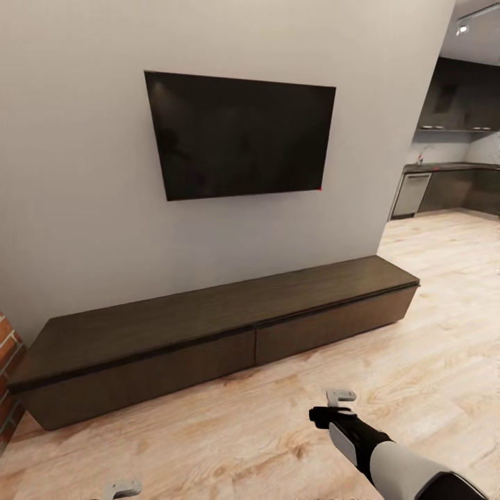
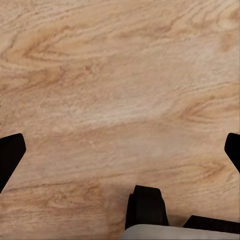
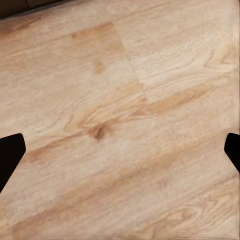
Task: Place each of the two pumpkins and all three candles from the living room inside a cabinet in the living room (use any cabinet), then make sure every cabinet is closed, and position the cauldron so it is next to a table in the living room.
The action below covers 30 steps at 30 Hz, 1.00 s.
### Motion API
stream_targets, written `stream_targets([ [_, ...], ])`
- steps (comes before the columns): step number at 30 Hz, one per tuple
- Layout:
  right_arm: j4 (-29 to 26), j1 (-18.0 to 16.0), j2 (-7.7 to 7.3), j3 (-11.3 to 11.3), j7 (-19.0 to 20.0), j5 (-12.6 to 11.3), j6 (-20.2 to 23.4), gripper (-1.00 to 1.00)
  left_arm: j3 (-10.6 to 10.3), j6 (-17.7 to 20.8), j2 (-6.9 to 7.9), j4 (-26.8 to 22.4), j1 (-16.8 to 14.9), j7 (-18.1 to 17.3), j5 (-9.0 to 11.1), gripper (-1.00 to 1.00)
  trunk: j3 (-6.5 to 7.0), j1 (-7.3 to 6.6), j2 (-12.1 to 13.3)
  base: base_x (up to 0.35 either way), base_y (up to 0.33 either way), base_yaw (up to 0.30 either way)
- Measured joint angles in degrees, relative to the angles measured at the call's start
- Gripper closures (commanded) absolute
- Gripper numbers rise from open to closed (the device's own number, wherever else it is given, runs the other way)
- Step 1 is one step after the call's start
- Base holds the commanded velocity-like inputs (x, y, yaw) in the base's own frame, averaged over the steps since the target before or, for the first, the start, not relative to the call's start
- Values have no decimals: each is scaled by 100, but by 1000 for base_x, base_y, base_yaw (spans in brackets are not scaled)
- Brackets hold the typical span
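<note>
Head view: television [image 1: 239,135] above cabinet [image 1: 208,326]

Both arms low, both claws spread and empty.

From the head view I see my right arm [image 1: 389,455] reaching forward from the lower right corner, white forearm sleeve, black wrist, with the right claw [image 1: 340,397] at its tip pointing down. My left claw [image 1: 122,489] just clears the bottom edge at lower left. In the left wrist view the fingertips [image 2: 10,155] stand wide apart with nothing between them; in the right wrist view the fingertips [image 3: 10,155] are likewise spread and empty.
</note>
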Motion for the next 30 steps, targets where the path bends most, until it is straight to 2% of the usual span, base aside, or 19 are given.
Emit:
stream_targets([
  [2, 146, -1, -8, -3, 13, -8, -164, -100, -51, -135, -19, 99, 0, 4, 14, -100, 17, -44, 80, 0, 0, -71],
  [6, 447, -1, 2, -4, 14, 2, -442, -100, -91, -452, -99, 597, 0, 20, -13, -100, 52, -132, 240, 0, 0, -69],
  [8, 667, 10, 21, -5, 10, 16, -606, -100, -189, -767, -172, 902, 0, 43, -15, -100, 69, -176, 321, 0, 0, -68],
  [10, 745, 95, 22, -6, 9, 18, -698, -100, -294, -901, -212, 1043, 0, 51, -3, -100, 86, -220, 401, 0, 0, -68],
  [16, 799, 246, 27, -5, 12, 10, -770, -100, -379, -1015, -201, 1316, 6, 62, 12, -100, 138, -351, 641, 0, 0, -43],
  [21, 816, 343, 23, -13, 65, -33, -776, -100, -386, -1189, -182, 1401, 22, 62, 29, -100, 182, -461, 842, 0, 0, -5],
  [30, 820, 637, -1, -43, 124, -55, -863, -100, -387, -1239, -187, 1550, 28, 57, 25, -100, 260, -659, 1203, 0, 0, 0],
])
